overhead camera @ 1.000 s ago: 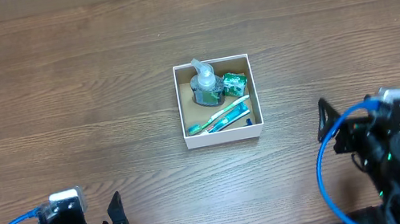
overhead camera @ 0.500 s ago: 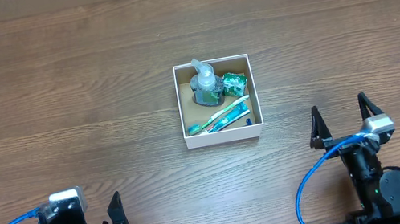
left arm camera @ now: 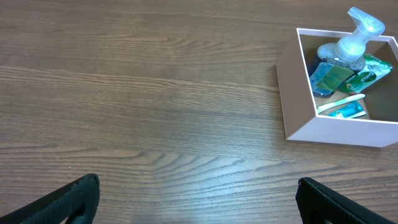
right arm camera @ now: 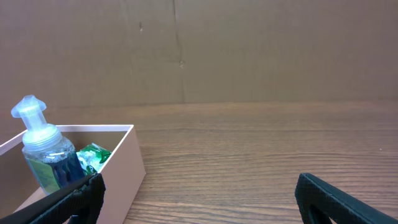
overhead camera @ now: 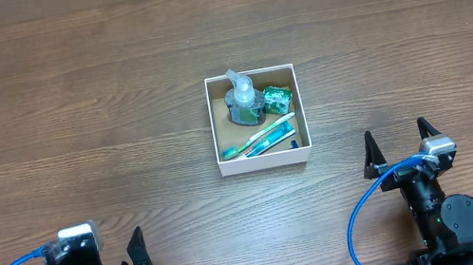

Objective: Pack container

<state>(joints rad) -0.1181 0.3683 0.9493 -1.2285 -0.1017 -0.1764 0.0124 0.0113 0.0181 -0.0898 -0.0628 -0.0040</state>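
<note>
Packing looks about done from my seat. The container [overhead camera: 263,161] sits mid-table, a touch right of centre, and I see nothing loose on the table [overhead camera: 68,103] around it. Inside, the pump bottle [overhead camera: 242,99] stands upright at the far side with the green packet [overhead camera: 277,98] just beside it. The toothbrush [overhead camera: 261,135] lies slantwise along the near side, next to a blue tube [overhead camera: 265,145]. A dark speck in the near right corner may be another item, too small to tell. The left gripper [left arm camera: 198,186] and right gripper [overhead camera: 398,139] both have jaws spread wide and hold nothing, each well apart from the box at my edge. I see no lid, so I judge little is left
</note>
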